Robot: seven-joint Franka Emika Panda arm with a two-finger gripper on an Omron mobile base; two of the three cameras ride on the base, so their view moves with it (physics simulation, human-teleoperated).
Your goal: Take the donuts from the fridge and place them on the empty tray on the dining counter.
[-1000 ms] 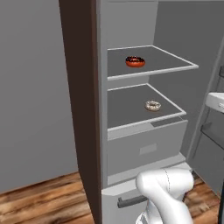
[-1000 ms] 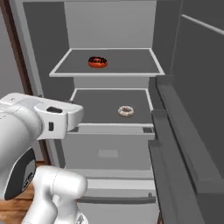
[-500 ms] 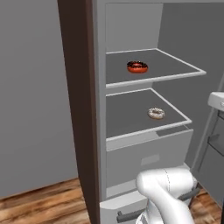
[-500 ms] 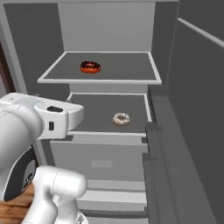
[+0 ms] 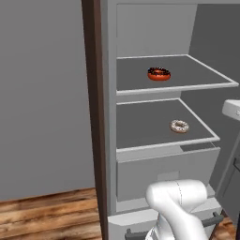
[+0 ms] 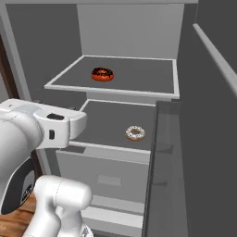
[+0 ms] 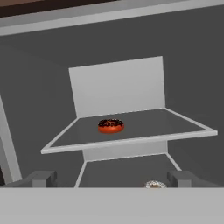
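Closer now, ring-shaped donuts point(image 6: 102, 74) on flat grey shelves point(image 6: 139, 85).

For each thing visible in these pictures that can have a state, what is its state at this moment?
Fridge: door open, shelves exposed.
Chocolate-iced donut: lying flat on the upper shelf, untouched.
White-iced donut: lying flat on the lower shelf, untouched.
Bottom drawer: closed.
Gripper: open, empty, facing the shelves, outside the fridge.

Kitchen: open fridge point(image 5: 154, 187), shelved donuts point(image 5: 159, 73), wood floor point(image 5: 47, 218).
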